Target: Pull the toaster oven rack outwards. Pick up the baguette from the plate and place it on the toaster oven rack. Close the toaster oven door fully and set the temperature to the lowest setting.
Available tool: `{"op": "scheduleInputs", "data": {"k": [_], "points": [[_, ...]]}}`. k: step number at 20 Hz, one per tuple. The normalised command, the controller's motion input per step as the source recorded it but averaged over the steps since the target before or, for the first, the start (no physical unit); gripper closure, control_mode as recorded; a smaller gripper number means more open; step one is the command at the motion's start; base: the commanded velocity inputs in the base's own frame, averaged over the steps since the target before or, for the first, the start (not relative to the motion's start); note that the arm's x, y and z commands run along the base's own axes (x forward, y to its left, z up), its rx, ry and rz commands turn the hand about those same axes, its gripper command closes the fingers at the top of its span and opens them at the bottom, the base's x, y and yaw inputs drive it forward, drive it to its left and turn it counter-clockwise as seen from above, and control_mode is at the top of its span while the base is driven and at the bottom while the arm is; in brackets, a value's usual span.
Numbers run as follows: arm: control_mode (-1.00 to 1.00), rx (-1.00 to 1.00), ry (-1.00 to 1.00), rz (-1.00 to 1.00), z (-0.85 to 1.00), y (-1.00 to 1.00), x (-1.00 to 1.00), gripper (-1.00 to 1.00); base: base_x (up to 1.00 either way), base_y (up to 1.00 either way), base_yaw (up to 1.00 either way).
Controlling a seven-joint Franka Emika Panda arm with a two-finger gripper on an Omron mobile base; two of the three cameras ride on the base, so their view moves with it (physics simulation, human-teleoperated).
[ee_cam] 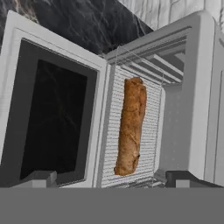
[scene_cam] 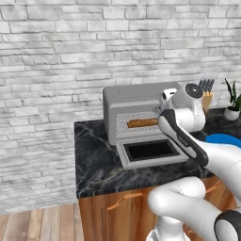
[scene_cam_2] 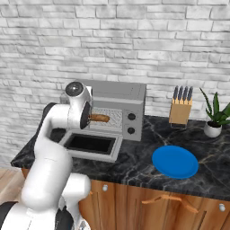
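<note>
White brick wall rises behind the dark marbled surface, which sits on wooden cabinets. On it we see the toaster oven with its door folded down flat in front, dark glass facing up. The baguette lies lengthwise on the rack, inside the oven's opening, straight ahead of our fingers and close to them. Our fingers are spread wide apart and hold nothing: in the hand view one tip stands over the door's frame and the other by the oven's side wall, with the bread between and beyond them. The two dark knobs sit on the oven's panel to the right of the fingers in the right base view. Farther right on the surface, well apart from the fingers, lies the blue plate, bare. Beyond it, near the wall, stand a knife block and a small potted plant.
</note>
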Motion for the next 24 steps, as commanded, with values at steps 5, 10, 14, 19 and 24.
{"op": "scheduleInputs", "data": {"k": [5, 10, 14, 19, 24], "points": [[-1.00, -0.01, -0.02, 0.27, -0.19, -0.31, -0.31, -1.00, 0.00, 0.00, 0.00], [-1.00, -0.09, 0.10, 0.30, -0.11, -0.12, -0.08, -1.00, 0.00, 0.00, 0.00], [-1.00, -0.31, 0.30, 0.37, 0.00, 0.11, 0.02, -1.00, 0.00, 0.00, 0.00], [-1.00, -0.31, 0.22, 0.43, 0.00, 0.15, 0.14, -1.00, 0.00, 0.00, 0.00], [-1.00, -0.22, 0.04, 0.32, -0.12, 0.00, 0.04, -1.00, 0.00, 0.00, 0.00]]}}
